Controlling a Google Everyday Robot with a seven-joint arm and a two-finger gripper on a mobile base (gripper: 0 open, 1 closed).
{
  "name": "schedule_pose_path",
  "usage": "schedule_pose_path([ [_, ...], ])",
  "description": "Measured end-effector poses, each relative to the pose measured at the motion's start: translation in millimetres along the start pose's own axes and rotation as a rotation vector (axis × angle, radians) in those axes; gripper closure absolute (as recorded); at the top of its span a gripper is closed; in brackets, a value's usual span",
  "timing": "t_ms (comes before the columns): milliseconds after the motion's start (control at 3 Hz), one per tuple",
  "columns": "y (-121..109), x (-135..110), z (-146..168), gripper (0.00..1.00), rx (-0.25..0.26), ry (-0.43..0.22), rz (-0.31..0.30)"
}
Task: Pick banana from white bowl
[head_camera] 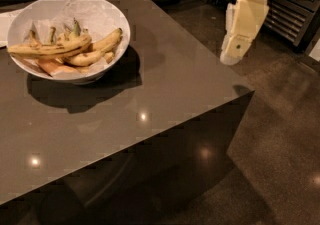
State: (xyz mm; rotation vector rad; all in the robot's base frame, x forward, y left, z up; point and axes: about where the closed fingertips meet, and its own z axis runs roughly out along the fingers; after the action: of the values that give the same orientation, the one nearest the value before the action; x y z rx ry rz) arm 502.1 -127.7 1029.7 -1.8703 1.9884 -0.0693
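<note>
The white bowl (121, 28) stands at the back left of the dark table (170, 84). It is lined with crumpled white paper (87, 11). Several yellow bananas lie in it, one long banana (50, 50) across the left and a shorter one (97, 51) on the right side. My cream-coloured gripper (231, 58) hangs from the top right and points down, above the table's right edge. It is well to the right of the bowl and touches nothing.
The table's right corner (250, 91) drops off to a dark polished floor (280, 144). A slatted metal appliance front (295, 16) stands at the back right. A white sheet (5, 24) lies at the left edge behind the bowl.
</note>
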Motion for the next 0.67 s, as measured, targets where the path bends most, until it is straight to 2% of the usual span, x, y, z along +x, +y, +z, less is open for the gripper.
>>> schedule_pose_path([
  [333, -28, -34, 17, 0.0, -0.033, -0.015, -0.075],
  [667, -39, -58, 32, 0.0, -0.055, -0.024, -0.131],
])
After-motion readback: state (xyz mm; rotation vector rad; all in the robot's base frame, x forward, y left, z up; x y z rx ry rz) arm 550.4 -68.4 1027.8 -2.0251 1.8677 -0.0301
